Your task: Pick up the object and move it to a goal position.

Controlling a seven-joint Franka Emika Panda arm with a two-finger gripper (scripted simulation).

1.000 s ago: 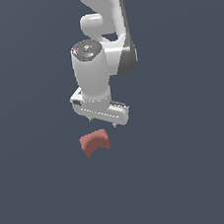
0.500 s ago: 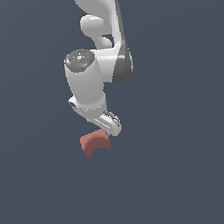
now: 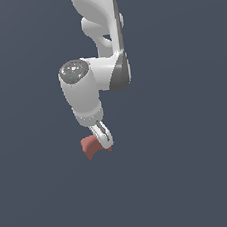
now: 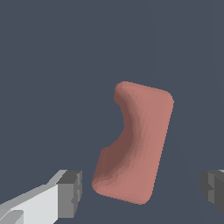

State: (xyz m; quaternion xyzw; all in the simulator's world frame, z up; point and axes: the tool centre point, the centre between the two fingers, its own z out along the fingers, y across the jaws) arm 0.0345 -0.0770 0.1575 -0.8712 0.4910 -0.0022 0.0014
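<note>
The object [image 3: 89, 147] is a small reddish-brown block with an arched cut-out, lying on the dark grey floor. In the exterior view my gripper [image 3: 105, 139] hangs just over it and hides its right part. The wrist view shows the object [image 4: 135, 146] lying lengthwise, its lower end between my two spread fingertips [image 4: 70, 193]. The gripper [image 4: 142, 192] is open and holds nothing; the fingers stand apart from the block on both sides.
The dark grey floor [image 3: 194, 176] spreads evenly all around. The white arm [image 3: 100, 46] rises above the block toward the top of the exterior view. No other objects show.
The wrist has turned about its axis and come down toward the block, drifting slightly to the exterior view's left. The block has not moved.
</note>
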